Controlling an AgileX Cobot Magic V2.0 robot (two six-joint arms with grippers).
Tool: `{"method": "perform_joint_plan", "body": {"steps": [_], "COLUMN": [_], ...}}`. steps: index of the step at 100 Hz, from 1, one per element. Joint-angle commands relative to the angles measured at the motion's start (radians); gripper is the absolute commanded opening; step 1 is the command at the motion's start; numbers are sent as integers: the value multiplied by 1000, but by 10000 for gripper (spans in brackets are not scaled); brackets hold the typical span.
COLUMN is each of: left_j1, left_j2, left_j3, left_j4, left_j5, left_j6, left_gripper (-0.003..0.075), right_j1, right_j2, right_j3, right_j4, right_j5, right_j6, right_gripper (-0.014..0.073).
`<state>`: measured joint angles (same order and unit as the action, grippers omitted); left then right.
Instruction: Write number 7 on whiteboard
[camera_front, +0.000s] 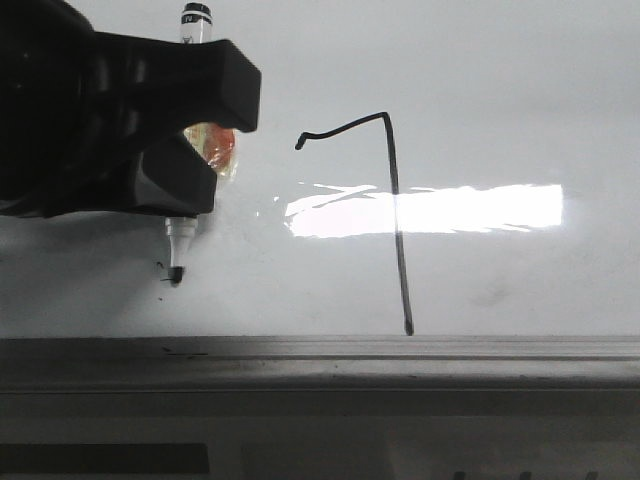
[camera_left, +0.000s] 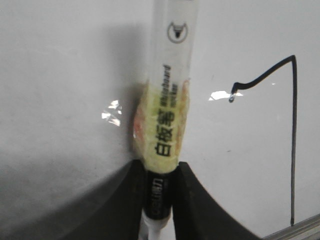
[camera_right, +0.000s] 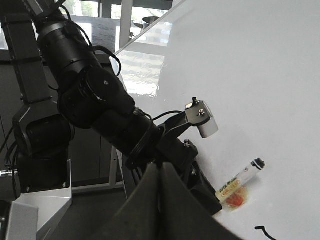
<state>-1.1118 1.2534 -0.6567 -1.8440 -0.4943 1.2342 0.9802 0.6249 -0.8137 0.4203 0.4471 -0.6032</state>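
Front view: 1 number 7 (camera_front: 396, 215) on 1 whiteboard (camera_front: 500, 90); left jaws pinch 1 marker (camera_front: 178, 250), right jaws seemingly pressed together.

front view: faces the whiteboard (camera_front: 480, 90) square on and close, the left gripper (camera_front: 190, 150) at its upper left.
left wrist view: looks along the marker (camera_left: 167, 115) clamped between the jaws, board very near.
right wrist view: stands farther back, looking across at the left arm (camera_right: 100, 110).
shared: marker, board and number 7 (camera_front: 395, 200).
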Motion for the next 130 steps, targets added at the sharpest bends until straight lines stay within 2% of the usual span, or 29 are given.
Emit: {"method": "perform_joint_plan", "body": {"steps": [1, 12, 30, 54, 66, 78, 90, 104, 114, 121, 130], "left_j1": [30, 40, 43, 43, 43, 39, -12, -118, -189, -231, -283], "left_j2": [4, 4, 4, 4, 0, -43, -141, -295, -401, -476, -574], "left_j3": [-20, -20, -20, -20, -22, -24, -24, -18, -18, -14, 7], "left_j4": [-22, -22, -22, -22, -22, -22, -22, -7, -7, -9, -22], "left_j5": [-23, -13, -10, -10, 4, 67, 101, 47, 14, 14, 16], "left_j6": [-10, -13, -13, -13, -13, -13, -9, 13, 109, 219, 296], "left_gripper": [86, 191, 275, 512, 572, 573, 573, 573, 566, 536, 426], "right_j1": [-2, -2, -2, -2, -2, -2, -2, -2, -2, -7, -30], "right_j2": [-3, -3, -3, -3, -3, -5, -30, -79, -118, -144, -186], "right_j3": [-30, -30, -30, -30, -30, -30, -30, -30, -30, -28, 0], "right_j4": [6, 6, 6, 6, 6, 6, 6, -3, -55, -112, -187], "right_j5": [-69, -69, -69, -70, -72, -70, -62, -58, -6, 64, 115], "right_j6": [2, 2, 2, 2, 2, 2, 2, 2, 2, 10, 97], "right_gripper": [-53, -53, -53, -53, -53, -53, -52, -52, -48, -39, -39]}}
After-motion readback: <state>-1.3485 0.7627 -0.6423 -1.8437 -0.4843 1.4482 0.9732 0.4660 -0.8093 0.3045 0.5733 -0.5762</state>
